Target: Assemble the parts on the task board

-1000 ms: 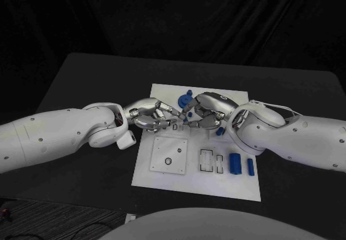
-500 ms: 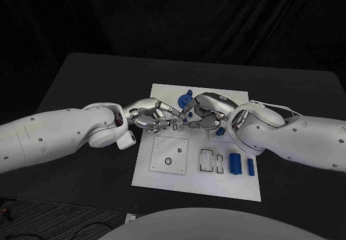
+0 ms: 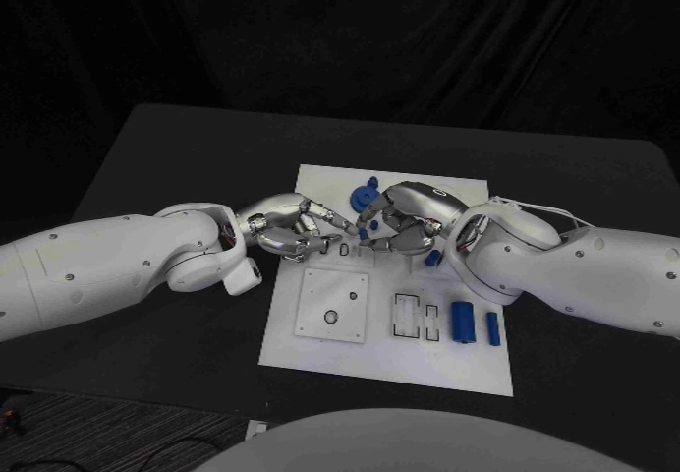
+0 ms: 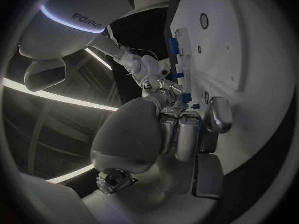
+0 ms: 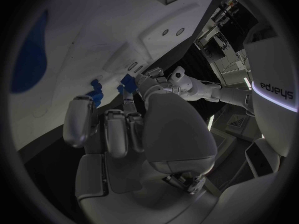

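Where the left hand point(image 3: 295, 228) and right hand point(image 3: 404, 218) met over the task board point(image 3: 340, 339), their fingers covered the board's middle. The small blue part point(image 3: 368, 232) between them was largely hidden; the right hand held it. Another blue part point(image 3: 432, 259) was half concealed behind the right hand.

The word "sharpa" stood in dark letters, seen inverted, on the white shell of the robot's body point(image 4: 84, 17) in the left wrist view, and likewise in the right wrist view.
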